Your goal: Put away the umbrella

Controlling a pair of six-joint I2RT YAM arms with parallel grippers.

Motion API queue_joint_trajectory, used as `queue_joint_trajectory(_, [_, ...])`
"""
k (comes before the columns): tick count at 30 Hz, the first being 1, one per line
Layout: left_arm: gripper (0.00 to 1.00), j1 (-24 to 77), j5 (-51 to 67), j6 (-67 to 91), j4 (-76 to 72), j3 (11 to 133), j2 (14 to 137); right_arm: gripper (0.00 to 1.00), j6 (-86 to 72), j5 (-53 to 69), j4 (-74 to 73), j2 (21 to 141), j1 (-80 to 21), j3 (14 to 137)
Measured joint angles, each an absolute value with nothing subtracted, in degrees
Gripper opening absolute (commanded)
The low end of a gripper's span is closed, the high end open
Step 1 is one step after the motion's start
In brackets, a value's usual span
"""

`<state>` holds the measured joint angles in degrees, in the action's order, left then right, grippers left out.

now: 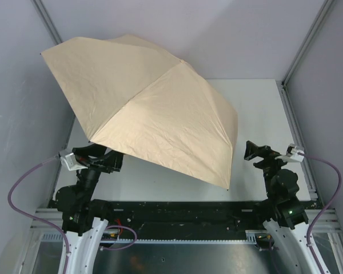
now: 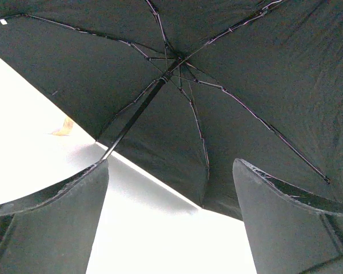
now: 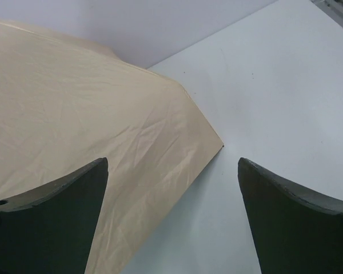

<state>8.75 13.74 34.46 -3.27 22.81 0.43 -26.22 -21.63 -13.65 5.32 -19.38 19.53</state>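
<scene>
The umbrella point(image 1: 154, 108) stands fully open, tilted on the white table point(image 1: 263, 114), its beige canopy covering the left and middle. From below, the left wrist view shows the dark underside point(image 2: 234, 63), the ribs, the thin dark shaft point(image 2: 134, 117) and a small tan flap at the canopy's edge. My left gripper point(image 1: 110, 161) sits at the canopy's near left edge, partly under it, open point(image 2: 171, 162) with nothing between its fingers. My right gripper point(image 1: 251, 151) is open point(image 3: 174, 161) just right of the canopy's near corner point(image 3: 220, 145), apart from it.
Grey walls close in the table on the left point(image 1: 17, 114), the back and the right. An aluminium frame post point(image 1: 302, 51) runs along the right side. Bare white tabletop point(image 3: 274, 85) shows to the right of the umbrella.
</scene>
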Motion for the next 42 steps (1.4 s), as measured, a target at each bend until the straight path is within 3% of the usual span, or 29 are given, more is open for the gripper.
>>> queue_joint_trajectory(15, [0.96, 8.8, 9.2, 36.1, 1.0, 23.7, 2.2, 0.99, -26.0, -20.1, -20.8, 15.4, -19.4, 32.8])
queue_joint_trajectory(23, [0.99, 8.8, 9.2, 37.1, 5.5, 27.3, 20.1, 0.99, -25.9, -16.4, -24.5, 32.3, -18.8, 42.5])
queue_joint_trajectory(29, [0.99, 8.8, 10.7, 35.2, 8.0, 35.2, 36.8, 0.99, -24.8, -7.4, -28.1, 40.7, -12.6, 47.2])
queue_joint_trajectory(34, [0.99, 8.8, 13.5, 30.6, 6.4, 41.9, 49.8, 0.99, -24.3, 1.9, -30.9, 39.6, -5.0, 50.0])
queue_joint_trajectory(42, [0.98, 9.9, 27.0, 22.3, -5.7, 49.2, 71.0, 0.99, -25.5, 14.8, -33.6, 30.7, -3.6, 54.9])
